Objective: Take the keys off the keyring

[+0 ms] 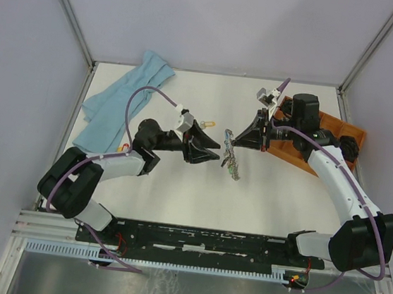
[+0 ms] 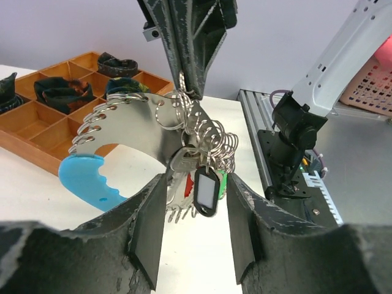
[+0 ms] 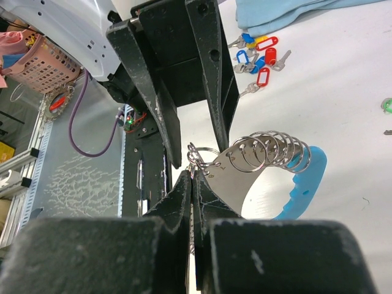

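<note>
Above the white counter (image 1: 177,194), the right hand (image 3: 192,174) has its fingers pressed together on a small ring of the keyring (image 2: 131,125), holding it in the air between the two arms. The left hand (image 2: 190,205) is parted, its fingertips just short of the hanging keys (image 2: 182,164) and their black tag (image 2: 206,191), clamping nothing.

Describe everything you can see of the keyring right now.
The keyring is a curved flat silver metal band, its edge holes threaded with wire split rings, one end sheathed in light blue plastic. The right gripper pinches the other end, holding it up. A bunch of keys and a black-framed tag dangles just in front of the open left gripper.
</note>
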{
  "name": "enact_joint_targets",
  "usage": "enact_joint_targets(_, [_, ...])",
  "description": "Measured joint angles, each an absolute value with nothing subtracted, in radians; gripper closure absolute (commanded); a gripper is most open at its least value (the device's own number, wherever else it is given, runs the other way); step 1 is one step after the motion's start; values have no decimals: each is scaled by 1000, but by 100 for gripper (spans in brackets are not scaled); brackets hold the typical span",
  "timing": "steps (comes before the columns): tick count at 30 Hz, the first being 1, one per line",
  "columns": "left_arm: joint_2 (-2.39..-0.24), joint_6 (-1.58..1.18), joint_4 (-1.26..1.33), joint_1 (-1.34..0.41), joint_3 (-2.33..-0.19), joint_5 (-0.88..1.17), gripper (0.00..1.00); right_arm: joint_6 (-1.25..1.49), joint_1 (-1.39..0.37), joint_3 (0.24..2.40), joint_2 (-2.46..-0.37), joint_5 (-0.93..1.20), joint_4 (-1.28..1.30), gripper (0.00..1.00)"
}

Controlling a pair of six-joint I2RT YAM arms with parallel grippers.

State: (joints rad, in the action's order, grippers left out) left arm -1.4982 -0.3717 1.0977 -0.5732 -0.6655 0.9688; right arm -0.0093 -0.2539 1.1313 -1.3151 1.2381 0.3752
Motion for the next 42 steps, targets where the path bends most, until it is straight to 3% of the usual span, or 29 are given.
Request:
enact_joint_targets(16, [-1565, -213, 1215, -598, -652, 915, 60, -9, -261, 1131, -1316, 1242, 375, 99])
enact_joint_targets(33, [-1613, -144, 1239, -638, -661, 918, 52, -8, -269, 1131, -1316, 1250, 374, 99])
enact_joint_targets(42, [-1613, -141, 1248, -680, -661, 916, 56, -7, -273, 1131, -1316, 1257, 374, 99])
